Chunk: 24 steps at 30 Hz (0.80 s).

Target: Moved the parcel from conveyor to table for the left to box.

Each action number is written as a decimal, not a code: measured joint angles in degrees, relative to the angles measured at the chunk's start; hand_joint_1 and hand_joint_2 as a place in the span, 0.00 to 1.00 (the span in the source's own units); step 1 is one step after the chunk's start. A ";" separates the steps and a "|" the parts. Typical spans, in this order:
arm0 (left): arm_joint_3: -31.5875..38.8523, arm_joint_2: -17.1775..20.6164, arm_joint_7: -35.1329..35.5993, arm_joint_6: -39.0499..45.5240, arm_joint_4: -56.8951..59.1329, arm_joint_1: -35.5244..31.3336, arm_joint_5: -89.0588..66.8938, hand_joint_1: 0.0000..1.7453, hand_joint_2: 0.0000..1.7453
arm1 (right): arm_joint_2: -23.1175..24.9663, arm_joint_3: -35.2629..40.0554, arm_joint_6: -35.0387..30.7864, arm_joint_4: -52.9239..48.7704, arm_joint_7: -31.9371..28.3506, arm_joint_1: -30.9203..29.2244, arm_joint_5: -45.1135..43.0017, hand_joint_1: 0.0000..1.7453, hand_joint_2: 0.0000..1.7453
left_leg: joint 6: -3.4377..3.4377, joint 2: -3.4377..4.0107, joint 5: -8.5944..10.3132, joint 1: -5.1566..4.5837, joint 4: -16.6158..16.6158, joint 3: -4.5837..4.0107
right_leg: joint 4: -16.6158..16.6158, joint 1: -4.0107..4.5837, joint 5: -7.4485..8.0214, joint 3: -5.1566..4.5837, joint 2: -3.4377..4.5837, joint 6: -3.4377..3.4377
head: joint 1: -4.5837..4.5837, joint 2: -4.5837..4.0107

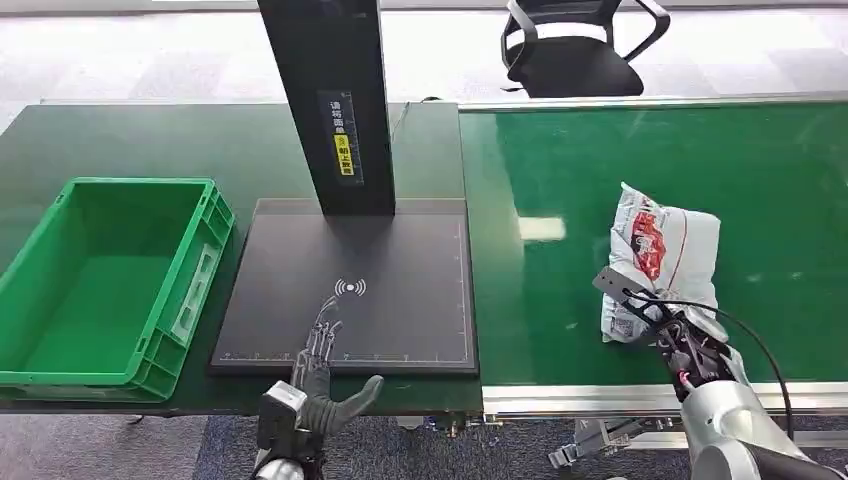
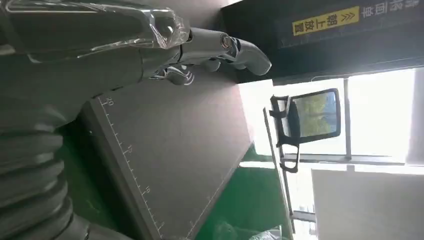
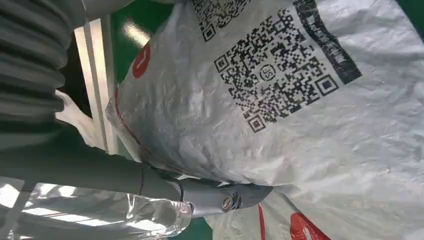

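The parcel, a white plastic bag with red print, lies on the green conveyor belt at the right. In the right wrist view its QR-code face is very close. My right hand is at the parcel's near end. Its thumb lies against the bag, and a finger shows along the bag's side. My left hand hovers at the near edge of the black mat, holding nothing. Its fingers are spread over the mat.
A green crate stands empty on the dark table at the left. A black post rises from the mat's far edge. An office chair stands behind the conveyor.
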 measured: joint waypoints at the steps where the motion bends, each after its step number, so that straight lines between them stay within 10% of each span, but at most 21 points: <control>1: 0.00 0.00 0.00 0.00 0.07 -0.02 0.00 0.00 1.00 | 0.00 0.00 0.06 0.02 0.04 0.01 0.02 0.00 1.00 | 0.00 0.00 0.00 0.00 0.00 0.00 | 0.00 0.00 0.00 0.00 0.00 0.00 | 0.00 0.00; 12: 0.00 0.00 0.00 0.00 0.50 -0.17 0.00 0.00 1.00 | 0.00 0.00 0.13 0.15 0.07 0.16 0.02 0.00 1.00 | 0.00 0.00 0.00 0.00 0.00 0.03 | 0.00 0.00 0.00 0.03 0.00 0.00 | 0.00 0.00; 13: 0.00 0.00 0.00 0.00 0.50 -0.17 0.00 0.00 1.00 | 0.00 0.00 0.13 0.15 0.07 0.20 0.04 0.11 1.00 | 0.00 0.00 0.00 0.00 0.00 0.03 | 0.00 0.00 0.00 0.03 0.00 0.00 | 0.00 0.00; 14: 0.00 0.00 0.00 -0.02 0.52 -0.18 0.00 0.00 1.00 | 0.00 0.00 0.37 0.15 0.42 0.26 0.44 0.97 1.00 | 0.00 0.00 0.00 0.00 0.00 0.03 | 0.00 0.00 0.00 0.03 0.00 0.00 | 0.00 0.00; 24: -0.02 -0.02 0.00 -0.59 2.36 -1.67 0.52 0.00 1.00 | -0.20 0.07 1.71 0.15 0.44 1.30 5.73 1.00 1.00 | -0.02 0.00 -0.02 0.03 0.00 0.23 | -0.01 0.02 -0.02 0.19 -0.01 0.00 | 0.00 0.00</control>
